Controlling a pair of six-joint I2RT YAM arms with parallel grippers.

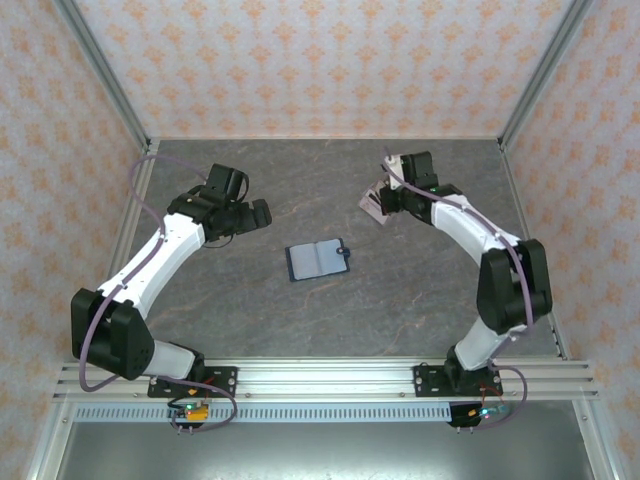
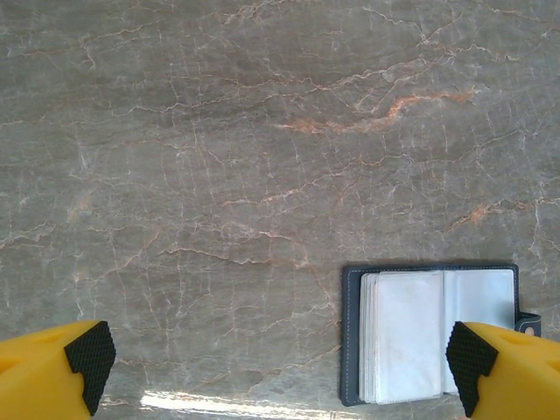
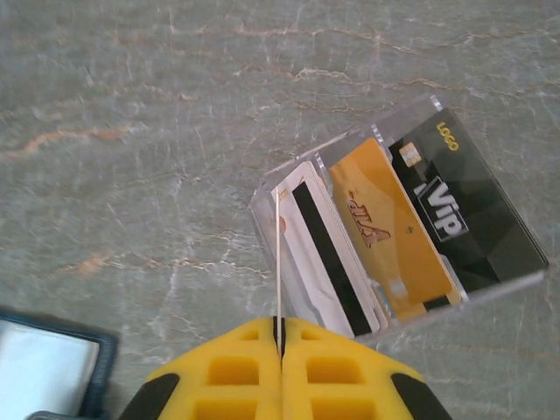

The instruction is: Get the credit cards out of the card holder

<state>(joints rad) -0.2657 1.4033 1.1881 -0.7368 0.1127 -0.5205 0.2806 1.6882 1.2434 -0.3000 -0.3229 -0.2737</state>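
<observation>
Right gripper (image 3: 280, 331) pressed together on a thin pale plastic card (image 3: 277, 254), seen edge-on from the wrist cam. It's pinched by its near edge & stands upright over a clear plastic case of cards (image 3: 394, 236): pinkish-white one w/ black stripe, orange one, black "VIP" one, all in the case on the grey marbled table (image 3: 131, 105). Upright hold is prob. because the card was gripped by one edge; it sits over the case so it can drop in w/ the others. Can't tell if its far edge touches the case.

Left gripper (image 2: 280, 363) spread wide, nothing between the pads (image 2: 87, 354), hovering just beside the dark navy folding card holder (image 2: 433, 337); one finger overlaps the holder's right edge in the wrist view. Holder lies open & flat mid-table, between the two arms, well apart from the case. Its pockets look pale & blank, prob. empty or nearly so, though the stacked sleeves hide what's underneath. Left arm likely placed there to steady the holder during pulls. Task judged near its end: next = release card into case, then check the sleeves.
</observation>
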